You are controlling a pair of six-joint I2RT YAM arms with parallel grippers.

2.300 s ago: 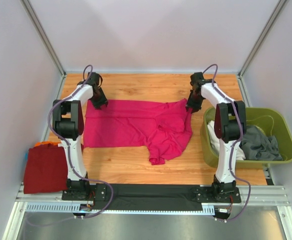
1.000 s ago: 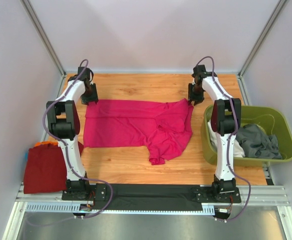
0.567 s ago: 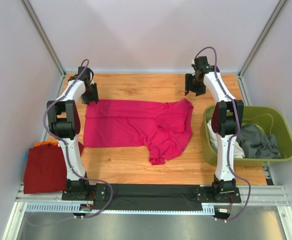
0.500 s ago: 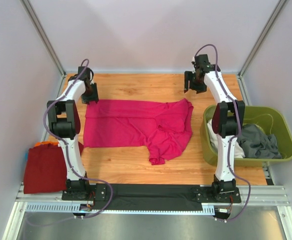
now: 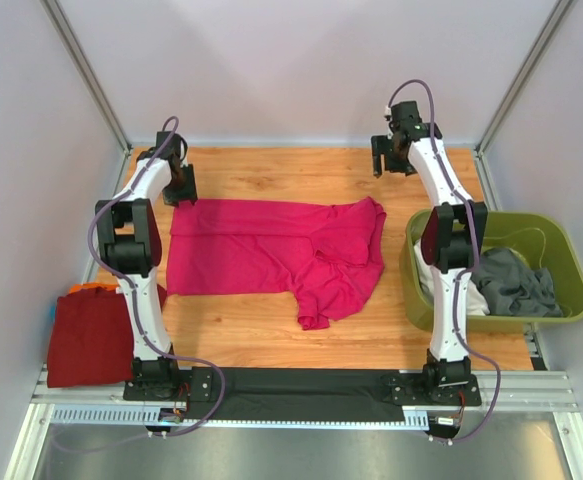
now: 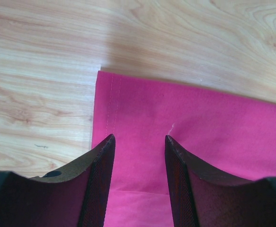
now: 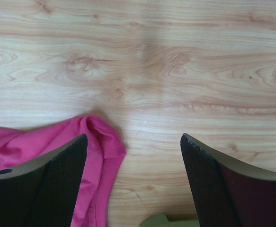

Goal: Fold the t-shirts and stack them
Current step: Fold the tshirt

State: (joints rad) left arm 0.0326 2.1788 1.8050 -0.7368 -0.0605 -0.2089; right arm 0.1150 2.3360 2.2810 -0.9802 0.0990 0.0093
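Overhead: the pink t-shirt point(image 5: 271, 250) lies creased across the wood-grain table point(image 5: 271, 170); a red t-shirt point(image 5: 89, 340) sits folded square at near left. Left wrist: the left claw point(image 6: 138, 139) stands spread above the pink hem's stitched corner, pinching nothing. Right wrist: the right claw point(image 7: 134, 137) gapes wide over bare wood beside puckered pink cloth.

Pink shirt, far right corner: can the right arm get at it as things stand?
Probably yes. The right gripper is open over the table just past a corner of the pink shirt, with nothing between them.
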